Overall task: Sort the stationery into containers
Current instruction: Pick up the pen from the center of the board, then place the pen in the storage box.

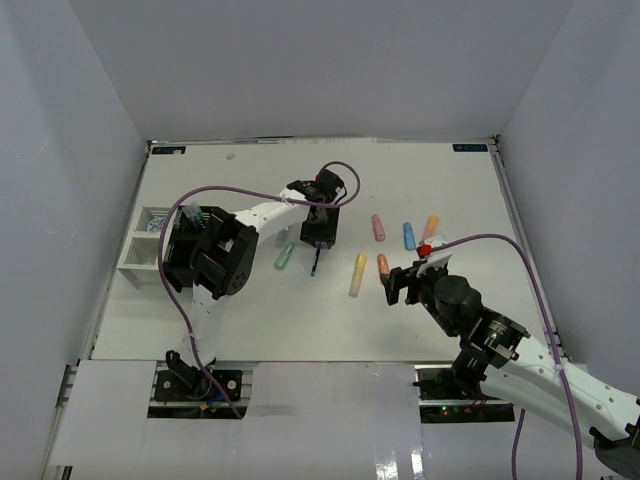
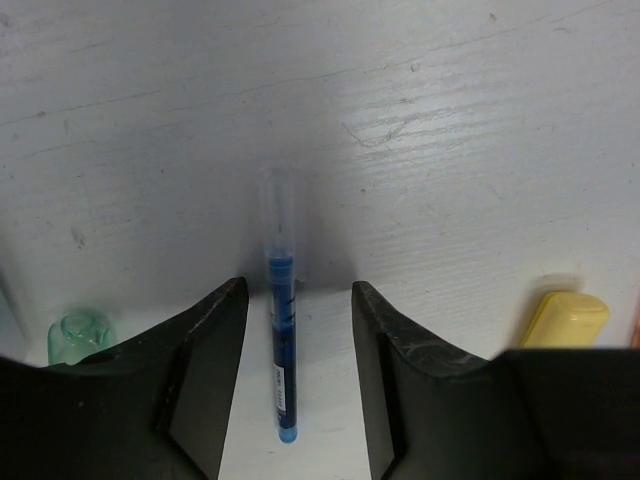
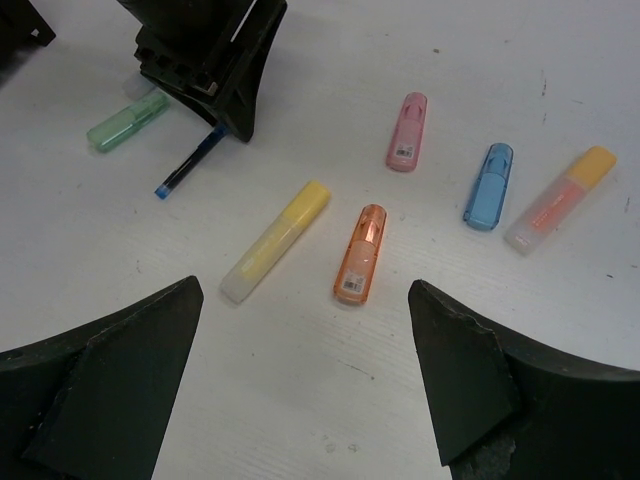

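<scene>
1. White tray sits at the table's left edge. Its far compartment holds a small blue-white roll; I cannot make out what is in the near compartment. The left arm's dark joints crowd just right of the tray and hide whatever is behind them.
2. Green marker lies flat with its long axis slanted. Only its rounded end shows in the left wrist view, cut off by a finger.
3. Blue pen lies on the bare table near the middle, with its long axis roughly near to far. The clear cap points to the far side and the blue end to the near side.
4. Left gripper has its jaws spread. One finger stands on each side of the pen, with a gap showing on both sides. From above, the gripper hides the pen's far half.
5. Yellow marker lies on a diagonal with its pale end nearer the arms. The orange marker lies just beside it, close to upright in the right wrist view.
6. Right gripper has its jaws wide apart above the table. It holds nothing, and the yellow and orange markers lie just beyond its fingers.
7. Pink marker, blue marker and a pale marker with an orange cap lie in a loose row farther out, apart from one another. None of the markers is in a container.
</scene>
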`<state>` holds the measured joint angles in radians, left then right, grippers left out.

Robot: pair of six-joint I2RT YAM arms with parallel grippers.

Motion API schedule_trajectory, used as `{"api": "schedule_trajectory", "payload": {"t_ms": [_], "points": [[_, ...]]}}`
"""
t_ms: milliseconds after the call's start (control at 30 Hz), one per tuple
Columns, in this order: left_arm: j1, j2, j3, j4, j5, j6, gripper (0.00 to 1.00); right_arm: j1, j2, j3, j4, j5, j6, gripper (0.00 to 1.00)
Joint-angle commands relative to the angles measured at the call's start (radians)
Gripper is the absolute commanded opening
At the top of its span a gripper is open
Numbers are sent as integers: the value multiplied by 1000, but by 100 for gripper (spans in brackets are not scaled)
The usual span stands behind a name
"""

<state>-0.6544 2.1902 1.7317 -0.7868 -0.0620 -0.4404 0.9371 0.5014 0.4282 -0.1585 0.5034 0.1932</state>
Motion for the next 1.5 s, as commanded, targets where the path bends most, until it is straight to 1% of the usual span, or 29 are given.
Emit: {"api": "schedule_trajectory", "payload": {"t_ms": [0,67,200,300,333,433,500,533,633,667,733,767,833,867,900,933,967,1000,1033,1100,1133,1267,1333,1467], "points": [[4,9,29,-19,4,8,54,0,-8,-2,24,27,8,90],[2,11,26,-23,5,8,52,0,-6,-3,24,26,8,90],[2,5,9,-25,8,14,41,0,-11,-3,24,27,8,90],[2,-3,11,-26,7,20,28,0,-15,-6,25,32,9,90],[2,-15,12,-19,11,22,19,0,-17,-6,24,32,9,90],[2,-65,-3,17,28,34,4,0,-18,-6,24,34,9,90],[2,-122,-23,44,16,37,1,0,-21,-5,24,32,9,90],[2,-122,-23,55,16,38,1,2,-23,-5,24,32,9,90],[4,-220,-53,87,-44,37,0,0,-26,-6,24,32,9,90],[10,-275,-72,95,-86,35,0,0,-27,-5,24,30,9,90],[21,-332,-93,112,-143,29,0,3,-27,-6,24,32,9,90],[41,-392,-127,119,-221,17,0,3,-30,-6,24,30,9,90],[73,-461,-176,159,-283,5,0,2,-34,-6,24,30,9,90],[119,-499,-205,178,-297,-9,0,2,-37,-6,22,32,9,90],[146,-582,-271,223,-311,-15,0,2,-38,-6,23,30,9,90],[179,-627,-305,250,-314,-23,0,2,-40,-6,24,32,11,90],[234,-673,-340,277,-318,-27,0,2,-41,-8,24,32,9,90],[260,-763,-412,335,-347,-30,0,2,-40,-6,24,32,9,90],[304,-806,-447,366,-369,-27,0,5,-41,-6,24,32,9,90],[343,-886,-541,452,-424,-15,0,3,-41,-6,24,30,9,90],[386,-950,-567,477,-436,-11,0,3,-41,-6,24,32,9,90],[485,-1049,-672,581,-467,2,0,5,-46,-8,25,29,9,90],[534,-1063,-714,633,-475,12,0,5,-44,-6,24,29,8,90],[593,-1043,-767,698,-478,-1,0,5,-41,-6,24,30,6,90]]}}
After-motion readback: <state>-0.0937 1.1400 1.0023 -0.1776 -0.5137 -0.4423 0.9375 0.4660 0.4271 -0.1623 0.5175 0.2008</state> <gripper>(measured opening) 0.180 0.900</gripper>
